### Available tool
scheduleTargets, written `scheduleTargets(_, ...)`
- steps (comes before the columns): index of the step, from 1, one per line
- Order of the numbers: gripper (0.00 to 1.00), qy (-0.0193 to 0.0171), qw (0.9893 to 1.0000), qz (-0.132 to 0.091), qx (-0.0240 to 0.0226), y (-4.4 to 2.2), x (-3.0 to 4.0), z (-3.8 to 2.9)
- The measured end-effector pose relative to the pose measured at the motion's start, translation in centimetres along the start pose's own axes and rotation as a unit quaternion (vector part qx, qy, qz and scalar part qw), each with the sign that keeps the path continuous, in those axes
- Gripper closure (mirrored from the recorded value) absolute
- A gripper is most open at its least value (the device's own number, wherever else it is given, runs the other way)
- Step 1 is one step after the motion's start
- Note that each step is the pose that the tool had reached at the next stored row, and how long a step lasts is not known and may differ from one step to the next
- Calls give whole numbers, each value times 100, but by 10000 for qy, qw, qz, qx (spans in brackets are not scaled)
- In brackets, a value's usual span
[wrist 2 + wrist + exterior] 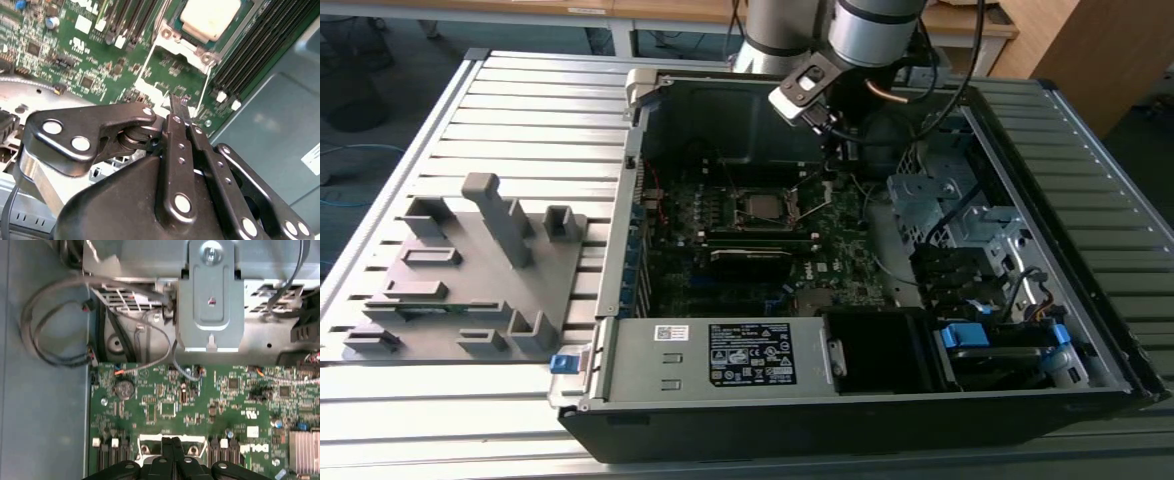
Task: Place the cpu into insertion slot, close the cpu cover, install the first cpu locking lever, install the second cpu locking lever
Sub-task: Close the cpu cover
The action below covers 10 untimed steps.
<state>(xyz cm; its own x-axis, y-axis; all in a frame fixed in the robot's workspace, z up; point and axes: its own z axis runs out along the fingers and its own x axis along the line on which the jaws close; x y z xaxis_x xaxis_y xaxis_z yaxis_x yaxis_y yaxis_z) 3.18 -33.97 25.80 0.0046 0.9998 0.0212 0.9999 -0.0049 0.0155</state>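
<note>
The cpu (210,17), a pale silver square, lies in the insertion slot (239,31) on the green board; in the exterior view it sits mid-board (758,207). The cpu cover (185,47) is swung open away from the slot, its window showing bare board. My gripper (179,101) is at the cover's free edge. Its thin fingers are pressed together and seem to pinch that edge. In the first wrist view the fingertips (169,442) meet at the silver frame (150,442). In the exterior view the gripper (833,172) hangs just to the right of the slot.
Black memory slots (260,50) run beside the socket. A grey drive bracket (212,300) and looped cables (55,325) lie beyond the board. The power supply (720,355) closes off the case's front. A grey parts fixture (467,270) lies on the table at the exterior view's left.
</note>
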Motion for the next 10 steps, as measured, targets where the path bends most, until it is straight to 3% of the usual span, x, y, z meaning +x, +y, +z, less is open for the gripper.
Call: scheduleTargets(10,90,1,10000,-1,1,227,1,8)
